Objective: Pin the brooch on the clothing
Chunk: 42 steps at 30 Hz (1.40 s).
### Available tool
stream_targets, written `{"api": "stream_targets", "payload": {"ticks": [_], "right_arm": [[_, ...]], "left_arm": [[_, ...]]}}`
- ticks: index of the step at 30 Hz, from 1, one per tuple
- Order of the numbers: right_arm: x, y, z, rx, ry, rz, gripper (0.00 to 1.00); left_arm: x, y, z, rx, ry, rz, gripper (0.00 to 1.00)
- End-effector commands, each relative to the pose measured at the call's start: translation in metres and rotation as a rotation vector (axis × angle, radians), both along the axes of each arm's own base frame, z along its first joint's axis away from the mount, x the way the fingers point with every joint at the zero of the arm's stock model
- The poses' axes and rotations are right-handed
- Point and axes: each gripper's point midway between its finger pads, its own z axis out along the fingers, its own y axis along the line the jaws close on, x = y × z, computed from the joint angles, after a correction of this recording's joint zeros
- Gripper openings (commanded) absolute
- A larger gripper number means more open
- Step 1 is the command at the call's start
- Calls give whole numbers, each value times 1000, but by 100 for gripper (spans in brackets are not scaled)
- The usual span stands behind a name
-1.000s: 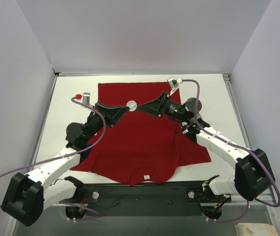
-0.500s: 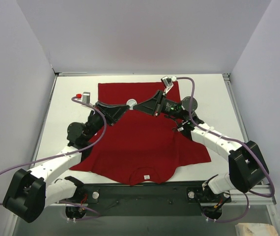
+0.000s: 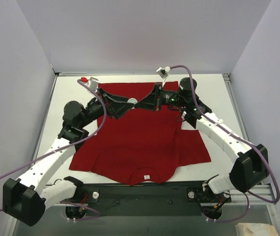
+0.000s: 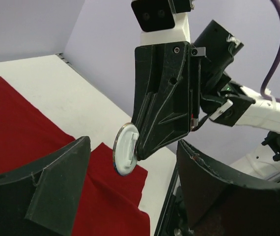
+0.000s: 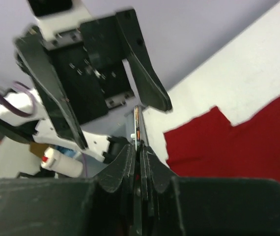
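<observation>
Right jaws pinch brooch [image 4: 126, 156] above shirt [image 3: 140, 142] on white table [image 3: 221, 93].

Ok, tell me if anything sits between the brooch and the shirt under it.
Nothing visible does. The right gripper pinches the brooch in the air over the far part of the red T-shirt; the open left gripper faces it from the side.

The T-shirt [image 3: 140, 142] is plain red, with a small white label [image 3: 147, 176]; the brooch [image 4: 125, 157] shows a white side with a thin shiny rim; both the right gripper [image 4: 142, 145] and the left gripper [image 3: 128, 104] are black; the table [image 3: 218, 96] is white; the cable [image 3: 32, 164] is purple.
</observation>
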Motion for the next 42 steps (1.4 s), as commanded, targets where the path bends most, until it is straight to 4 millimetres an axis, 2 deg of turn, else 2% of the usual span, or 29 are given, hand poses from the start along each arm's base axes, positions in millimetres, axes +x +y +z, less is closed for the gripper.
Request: {"api": "stream_targets", "payload": {"ticks": [1, 2, 3, 5, 7, 8, 11, 12, 14, 16, 17, 24, 27, 31, 33, 35, 38, 42], "right_arm": [[-15, -18, -30, -218, -103, 105, 0], [-14, -21, -27, -235, -123, 111, 0], [-17, -27, -44, -302, -95, 117, 0], [-18, -31, -48, -334, -97, 133, 0], [-26, -36, -56, -366, -95, 173, 0], [-33, -37, -57, -375, -79, 205, 0], [-43, -39, -63, -401, -90, 265, 0], [-43, -38, -59, -403, -103, 272, 0], [-49, -38, -66, -426, -86, 311, 0], [-54, -32, -60, -416, -98, 351, 0], [-57, -31, -66, -432, -82, 376, 0], [-64, -16, -64, -454, -100, 425, 0], [-65, -13, -65, -468, -96, 443, 0], [-67, -10, -68, -491, -85, 461, 0], [-67, -9, -68, -491, -88, 461, 0], [-67, -9, -69, -495, -87, 459, 0], [-65, -10, -70, -502, -89, 452, 0], [-64, -9, -71, -507, -81, 450, 0]], "left_arm": [[-9, 6, -7, 215, -39, -71, 81], [-11, 7, -6, 247, -18, -90, 81], [-14, 6, -13, 287, -30, -139, 81], [-20, 7, -19, 347, 24, -188, 81], [-28, 6, -35, 405, 67, -272, 80], [-27, 4, -33, 416, 66, -292, 81], [-34, 4, -43, 453, 99, -365, 79], [-37, 3, -44, 456, 95, -390, 79], [-47, 0, -47, 442, 120, -473, 79], [-52, -1, -50, 434, 141, -519, 77], [-54, -2, -52, 428, 151, -547, 77], [-60, -5, -59, 438, 162, -576, 70], [-61, -6, -60, 439, 165, -585, 57], [-63, -9, -64, 448, 178, -605, 51], [-64, -11, -65, 460, 174, -612, 43], [-62, -11, -68, 470, 181, -609, 40], [-60, -12, -72, 491, 185, -598, 28], [-63, -14, -77, 512, 201, -612, 22]]}}
